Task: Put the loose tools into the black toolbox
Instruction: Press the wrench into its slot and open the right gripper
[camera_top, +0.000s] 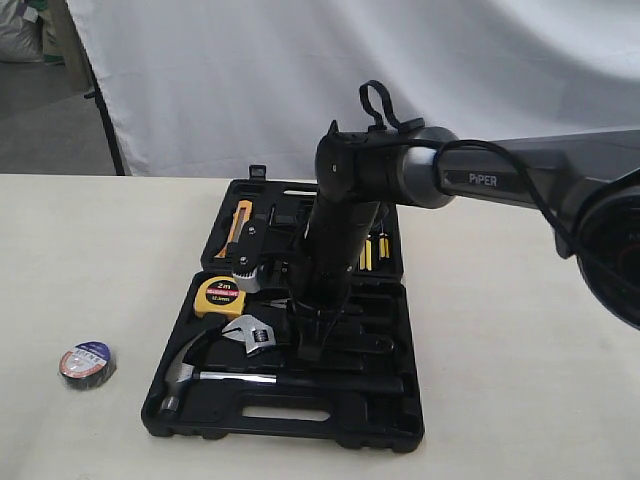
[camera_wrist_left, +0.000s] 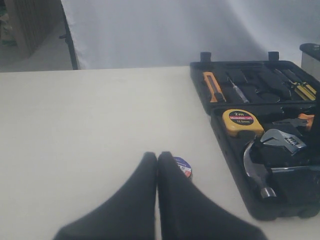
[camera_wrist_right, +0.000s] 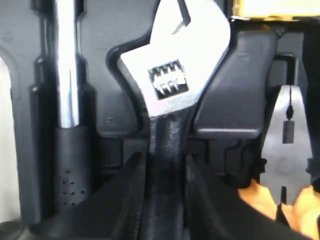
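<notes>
My right jaws pinch the wrench (camera_wrist_right: 172, 75) over its toolbox (camera_top: 200, 425) recess, where a skewed release could leave it perched; the tape (camera_top: 87, 364) lies on the surface (camera_top: 500, 400) by my pressed-together left jaws.

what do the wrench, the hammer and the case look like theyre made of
Wrench: bright metal head, likely polished steel by its glare; the handle has a black pebbled coating. Hammer: shiny steel-looking head and neck, black dimpled grip, probably rubber. Case: matte black moulded plastic, it seems.
</notes>
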